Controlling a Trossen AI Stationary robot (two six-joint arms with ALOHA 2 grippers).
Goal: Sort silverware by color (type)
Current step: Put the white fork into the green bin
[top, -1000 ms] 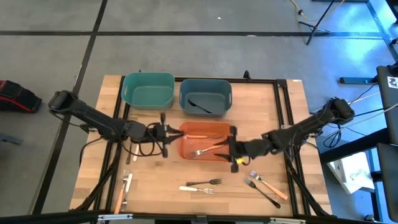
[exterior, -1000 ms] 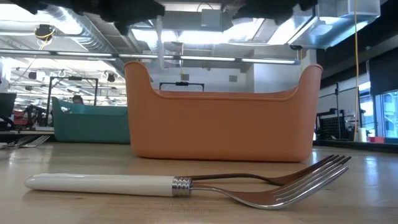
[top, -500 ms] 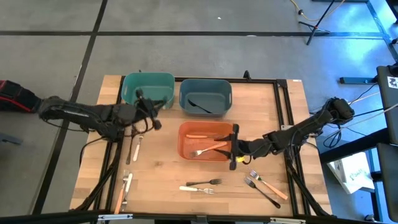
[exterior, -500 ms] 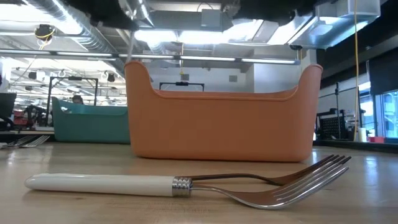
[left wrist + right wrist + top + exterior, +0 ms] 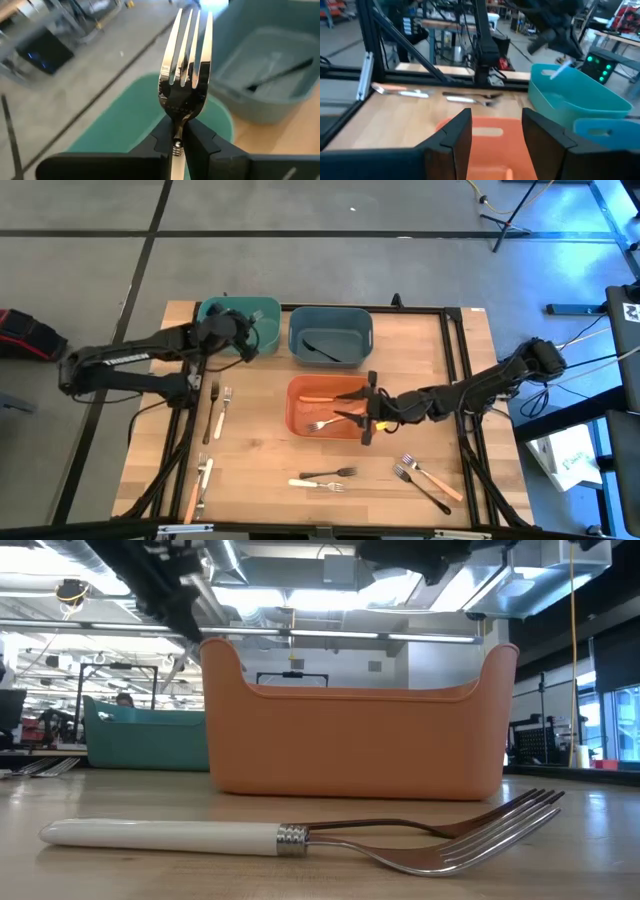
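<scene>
My left gripper [image 5: 247, 335] hangs over the teal bin [image 5: 222, 313] and is shut on a white-handled fork [image 5: 186, 75]. My right gripper [image 5: 366, 420] is open and empty; it stands over the right end of the orange bin [image 5: 300, 420], its fingers apart in the right wrist view [image 5: 497, 131]. Orange-handled silverware [image 5: 330, 418] lies in the orange bin. A black utensil [image 5: 322, 348] lies in the blue-grey bin [image 5: 331, 320]. Several more forks lie flat on the table, among them a white one [image 5: 316, 484] and a black one [image 5: 328, 473] near the front edge. My left gripper pinches the fork between its two fingers at the neck [image 5: 176, 120], just below the tines. The tines stick out past the fingertips, in line with the fingers. The white handle [image 5: 559, 71] slants down over the teal bin. The fork is lifted clear.
Two forks [image 5: 218, 412] lie left of the orange bin, and two utensils [image 5: 198, 485] lie near the front left corner. An orange-handled fork [image 5: 432, 476] and a black one [image 5: 420, 488] lie at the front right. A black frame [image 5: 455, 360] runs along the table's edges.
My left gripper, still shut on the fork, has swung from beside the orange bin's left end toward the table's far left and now stands over the teal bin. My right gripper has shifted a little to the left, over the orange bin's right end.
</scene>
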